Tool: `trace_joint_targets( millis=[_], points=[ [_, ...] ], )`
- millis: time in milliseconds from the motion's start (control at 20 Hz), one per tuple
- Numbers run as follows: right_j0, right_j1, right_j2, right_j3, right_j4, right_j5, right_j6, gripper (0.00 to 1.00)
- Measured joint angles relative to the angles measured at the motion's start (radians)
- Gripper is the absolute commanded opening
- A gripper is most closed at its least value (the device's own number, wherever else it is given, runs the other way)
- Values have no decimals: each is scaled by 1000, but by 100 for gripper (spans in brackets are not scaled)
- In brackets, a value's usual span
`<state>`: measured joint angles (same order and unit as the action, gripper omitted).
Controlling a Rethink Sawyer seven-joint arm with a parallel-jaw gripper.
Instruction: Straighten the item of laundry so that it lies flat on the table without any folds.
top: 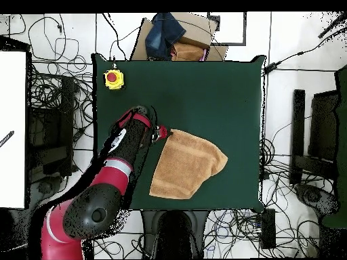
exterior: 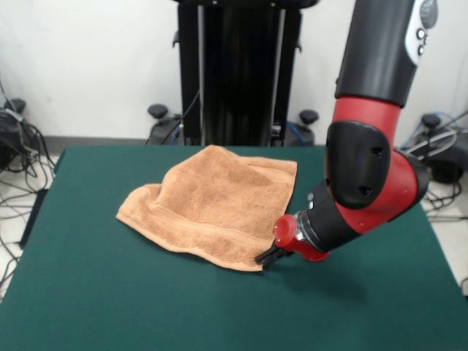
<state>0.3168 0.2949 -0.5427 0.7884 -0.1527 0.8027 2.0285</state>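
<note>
Low at the near corner of the towel — gripper touching or just beside that hem, fingers closed — with the cloth running away toward the far edge of the table, left corner apparently folded, so probably a pull outward.

The tabletop lies bare and open across its whole near side in the front view and along both side edges. The rumpled towel fills the middle toward the far edge, and the arm hangs low just beside its near corner, blocking that side. In the overhead view a yellow box with a red button stands in one corner, well apart from the towel.
</note>
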Motion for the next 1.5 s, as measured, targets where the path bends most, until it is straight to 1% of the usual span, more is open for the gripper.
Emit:
trace_joint_targets(
  millis=[350,500,1000,1500],
  points=[
    [-2,6,0,-16,-1,21,0,0],
    [-5,14,0,-36,-1,49,0,0],
    [-26,70,-1,-186,-1,234,0,0],
    [-33,114,-1,-306,-1,357,0,0]
  ],
)
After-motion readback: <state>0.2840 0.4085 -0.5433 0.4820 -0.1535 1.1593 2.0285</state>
